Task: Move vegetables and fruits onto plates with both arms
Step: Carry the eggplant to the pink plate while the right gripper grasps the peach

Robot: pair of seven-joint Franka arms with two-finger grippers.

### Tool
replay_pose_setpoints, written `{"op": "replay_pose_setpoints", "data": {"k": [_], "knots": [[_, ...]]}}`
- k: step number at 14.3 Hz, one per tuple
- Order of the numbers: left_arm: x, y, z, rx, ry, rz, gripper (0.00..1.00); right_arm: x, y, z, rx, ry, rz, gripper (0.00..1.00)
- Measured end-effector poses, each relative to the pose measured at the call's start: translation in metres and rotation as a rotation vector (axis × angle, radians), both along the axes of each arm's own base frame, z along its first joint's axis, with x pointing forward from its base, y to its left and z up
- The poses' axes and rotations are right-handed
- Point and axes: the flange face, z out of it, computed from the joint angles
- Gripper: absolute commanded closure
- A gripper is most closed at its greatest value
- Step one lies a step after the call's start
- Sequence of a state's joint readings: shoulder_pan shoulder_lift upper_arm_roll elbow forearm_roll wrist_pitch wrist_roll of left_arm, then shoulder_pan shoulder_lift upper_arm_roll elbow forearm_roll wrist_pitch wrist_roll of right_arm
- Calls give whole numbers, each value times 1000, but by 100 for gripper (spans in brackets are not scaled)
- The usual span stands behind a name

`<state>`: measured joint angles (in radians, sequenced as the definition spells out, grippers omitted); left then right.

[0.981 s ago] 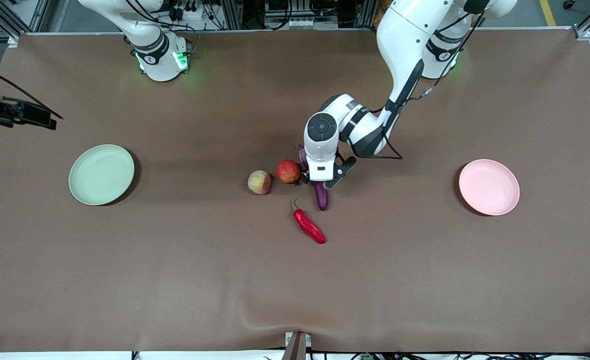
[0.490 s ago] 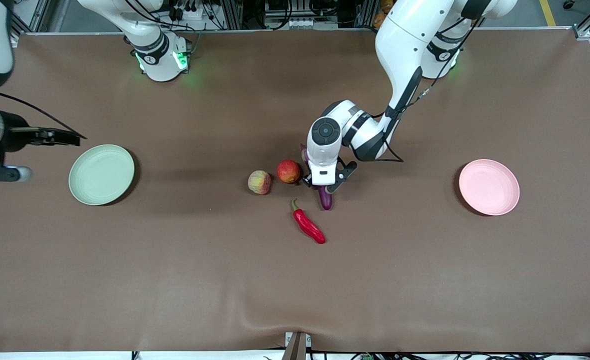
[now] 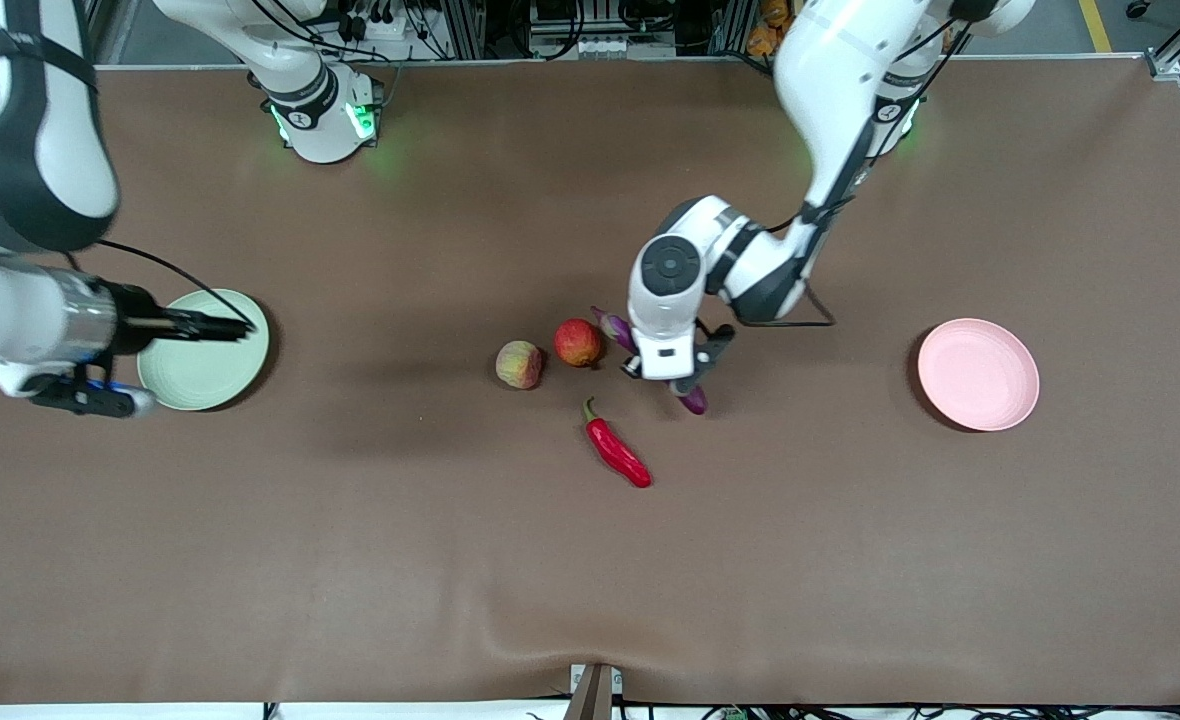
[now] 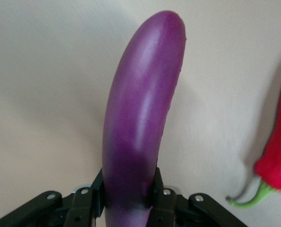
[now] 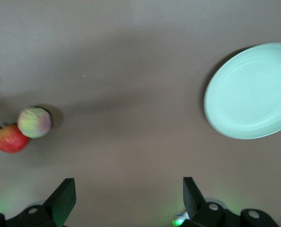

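My left gripper (image 3: pixel 666 377) is shut on the purple eggplant (image 3: pixel 694 401) and holds it a little above the table, beside the red chili pepper (image 3: pixel 617 455). In the left wrist view the eggplant (image 4: pixel 140 113) sticks out from between the fingers (image 4: pixel 157 188), with the chili (image 4: pixel 278 158) beside it. The red-orange pomegranate (image 3: pixel 577 342) and the paler peach (image 3: pixel 518 364) lie together on the table. My right gripper (image 3: pixel 236 327) is open and empty over the rim of the green plate (image 3: pixel 200 375). The right wrist view shows that plate (image 5: pixel 251 92), the peach (image 5: pixel 34 122) and the pomegranate (image 5: pixel 10 138). The pink plate (image 3: pixel 977 374) is empty.
The brown table mat (image 3: pixel 590 570) spreads wide toward the front camera. The right arm's base (image 3: pixel 322 118) and the left arm's base (image 3: pixel 880 120) stand along the table's edge farthest from that camera. A small mount (image 3: pixel 592 690) sits at the nearest edge.
My left gripper has lifted the eggplant, turned it and carried it toward the pink plate's end. My right arm has swung in from the table's end until its gripper is over the green plate.
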<state>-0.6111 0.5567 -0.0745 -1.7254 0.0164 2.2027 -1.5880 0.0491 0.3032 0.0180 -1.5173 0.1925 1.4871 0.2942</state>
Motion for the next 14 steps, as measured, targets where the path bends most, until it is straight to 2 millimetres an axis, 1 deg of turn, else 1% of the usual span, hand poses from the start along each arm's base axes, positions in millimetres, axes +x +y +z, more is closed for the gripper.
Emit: {"op": "replay_pose_setpoints", "data": {"k": [1, 3, 4, 5, 6, 7, 8, 9, 11, 14], "knots": [[10, 22, 24, 22, 21, 32, 73, -1, 17, -8, -15, 7, -44, 0], [31, 76, 63, 57, 60, 90, 73, -5, 64, -25, -54, 8, -123, 0], [42, 109, 75, 69, 88, 90, 73, -8, 91, -36, -75, 1, -157, 0], [52, 143, 82, 81, 120, 70, 73, -11, 122, -51, -94, -9, -187, 0], [61, 178, 83, 95, 148, 36, 73, -16, 152, -66, -109, -23, -213, 0], [70, 212, 79, 112, 168, -5, 73, -22, 181, -83, -123, -36, -238, 0], [76, 244, 73, 130, 186, -52, 73, -27, 203, -99, -135, -40, -255, 0], [80, 275, 65, 147, 207, -108, 73, -32, 221, -115, -146, -38, -263, 0], [83, 333, 52, 176, 253, -233, 73, -36, 240, -145, -164, -30, -274, 0], [87, 418, 46, 182, 302, -404, 73, -38, 263, -183, -170, -53, -305, 0]]}}
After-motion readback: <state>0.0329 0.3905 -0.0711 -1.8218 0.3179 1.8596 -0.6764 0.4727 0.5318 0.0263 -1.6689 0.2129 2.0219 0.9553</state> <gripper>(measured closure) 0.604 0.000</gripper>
